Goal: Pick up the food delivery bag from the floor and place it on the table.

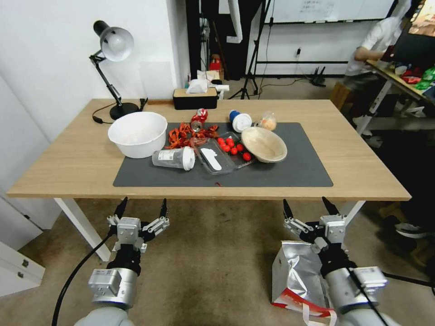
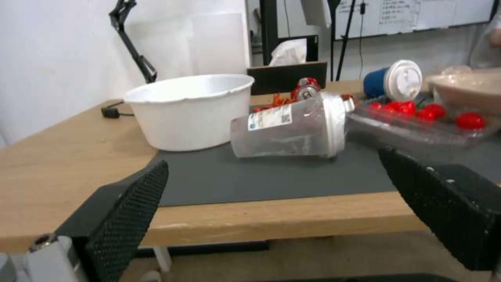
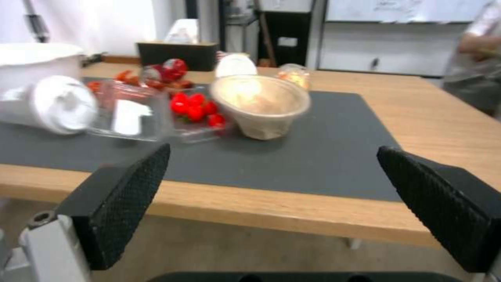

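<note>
In the head view, the table [image 1: 68,167] stands in front of the robot, with a dark grey mat [image 1: 290,170] on its light-wood top. On the mat lie a white bowl [image 1: 137,133], a fallen clear cup [image 1: 174,158], red tomatoes [image 1: 233,146] in a clear tray and a beige bowl [image 1: 264,144]. The food delivery bag [image 1: 297,276] stands on the floor [image 1: 213,262] at the robot's right side, near the table edge, its silver foil lining facing up; the right arm partly covers it. The left gripper [image 1: 142,207] and the right gripper [image 1: 308,206] both hover below the front edge of the table, fingers spread apart and holding nothing.

In the left wrist view, the left gripper [image 2: 271,184] has its two black pads wide apart, and between them I see the table edge, the clear cup [image 2: 289,127] and the white bowl [image 2: 188,111].

In the right wrist view, the right gripper [image 3: 271,180] is also released, its pads far from each other, facing the mat [image 3: 313,156] and the beige bowl [image 3: 261,103]
</note>
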Motion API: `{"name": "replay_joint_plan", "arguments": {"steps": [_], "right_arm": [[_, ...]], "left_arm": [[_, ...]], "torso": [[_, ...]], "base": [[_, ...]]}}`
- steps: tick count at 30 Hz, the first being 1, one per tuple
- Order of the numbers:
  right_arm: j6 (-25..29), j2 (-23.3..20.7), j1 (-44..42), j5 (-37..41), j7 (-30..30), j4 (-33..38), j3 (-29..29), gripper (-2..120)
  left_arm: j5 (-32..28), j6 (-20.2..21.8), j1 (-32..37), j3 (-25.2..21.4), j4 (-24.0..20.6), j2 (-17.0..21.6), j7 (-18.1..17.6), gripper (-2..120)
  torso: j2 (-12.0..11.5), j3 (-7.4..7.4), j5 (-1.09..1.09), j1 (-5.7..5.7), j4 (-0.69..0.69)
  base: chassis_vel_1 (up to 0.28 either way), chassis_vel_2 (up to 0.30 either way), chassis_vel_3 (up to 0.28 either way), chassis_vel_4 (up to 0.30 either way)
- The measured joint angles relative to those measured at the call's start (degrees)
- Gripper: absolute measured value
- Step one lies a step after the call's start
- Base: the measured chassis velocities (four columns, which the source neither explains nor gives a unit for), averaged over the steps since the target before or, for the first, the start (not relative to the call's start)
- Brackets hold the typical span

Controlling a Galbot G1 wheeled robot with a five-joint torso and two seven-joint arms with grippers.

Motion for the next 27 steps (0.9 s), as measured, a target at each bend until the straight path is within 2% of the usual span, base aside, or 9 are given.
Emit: {"name": "replay_joint_plan", "arguments": {"steps": [2, 5, 6, 9, 11, 13, 20, 24, 27], "right_arm": [[-0.16, 0.04, -0.97, 1.1, -0.06, 0.66, 0.27, 100], [-0.28, 0.06, -1.94, 2.07, -0.07, 1.06, 0.62, 100], [-0.28, 0.06, -1.94, 2.07, -0.07, 1.06, 0.62, 100], [-0.2, 0.18, -1.84, 2.26, -0.07, 0.29, 0.65, 100], [-0.12, 0.26, -1.72, 2.38, -0.07, 0.09, 0.65, 100], [0.29, 0.35, -1.62, 2.43, -0.13, -0.3, 0.6, 100], [1.96, 0.3, -2.35, 2.4, -0.75, -1.45, 0.43, 100], [2.47, 0.32, -2.64, 2.08, -0.99, -1.78, 0.28, 100], [2.49, 0.48, -2.64, 1.82, -1.12, -1.97, 0.16, 100]], "left_arm": [[-0.87, 0.57, -0.06, 1.1, -0.48, 0.76, -1.8, 100], [-4.26, 2.66, -0.36, 5.35, -2.31, 3.74, -8.52, 100], [-4.26, 2.66, -0.36, 5.35, -2.31, 3.74, -8.52, 100], [-7.38, 4.56, -0.65, 9.28, -4.02, 6.49, -14.74, 100], [-8.59, 5.34, -0.75, 10.75, -4.69, 7.59, -17.19, 100], [-8.51, 4.2, 0.04, 13.17, -4.66, 8.89, -20.31, 100], [-7.71, 0.17, 1.74, 13.38, -2.41, 9.21, -22.26, 100], [-7.7, -4.36, 1.95, 12.54, -0.84, 9.21, -21.98, 100], [-9.25, -5.08, 1.81, 12.35, -0.91, 9.21, -21.88, 100]], "torso": [[0.0, 0.01, 0.0, 0.0, -0.03], [0.0, 0.0, 0.01, 0.0, -0.03], [0.0, 0.0, 0.01, 0.0, -0.03], [0.0, 0.0, 0.01, 0.0, -0.03], [0.0, 0.0, 0.01, 0.0, -0.03], [0.0, 0.0, 0.01, 0.0, -0.06], [0.0, 0.0, 0.0, 0.0, -0.02], [0.0, 0.0, 0.0, 0.0, -0.02], [0.0, 0.0, 0.0, 0.0, -0.02]], "base": [[0.0, 0.0, 0.0, 0.0], [0.0, 0.0, 0.0, 0.0], [0.0, 0.0, 0.0, 0.0], [0.0, 0.0, 0.0, 0.0], [0.0, 0.0, 0.0, 0.0], [0.0, 0.0, 0.0, 0.0], [0.0, 0.0, 0.0, 0.0], [0.0, 0.0, 0.0, 0.0], [0.0, 0.0, 0.0, 0.0]]}}
